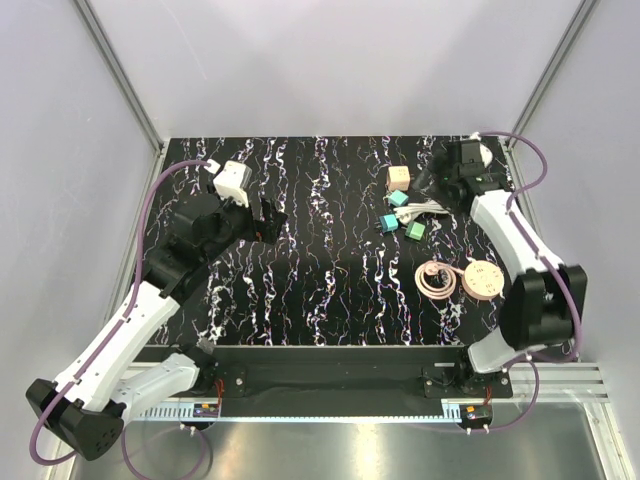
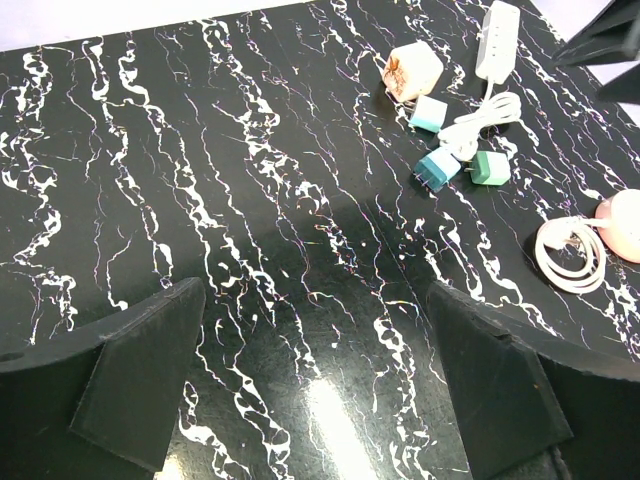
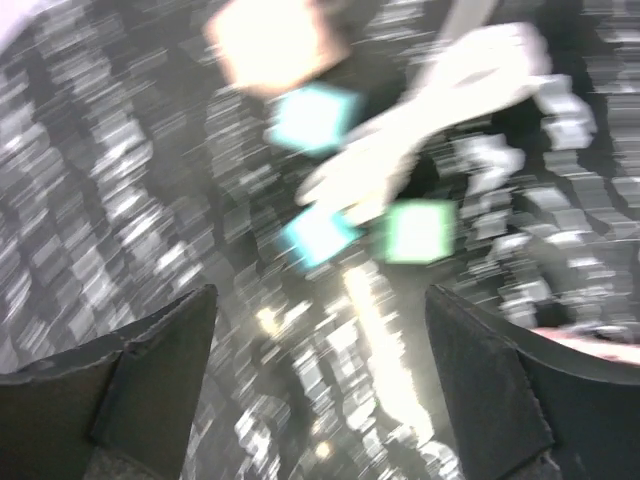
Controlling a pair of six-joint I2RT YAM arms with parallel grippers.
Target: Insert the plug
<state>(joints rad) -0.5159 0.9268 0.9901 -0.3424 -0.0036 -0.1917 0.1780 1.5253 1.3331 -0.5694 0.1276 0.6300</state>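
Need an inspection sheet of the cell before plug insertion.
Surface: black marbled table.
Job's things: power strip and bundled white cord; dark teal plug loose beside the cord.
Clutter: peach cube, light teal cube, green cube, pink coiled cable, pink disc.
Grippers: left gripper open, empty; right gripper open, empty, over the cubes; view blurred.
Cables: purple arm cables.
Surroundings: white walls.
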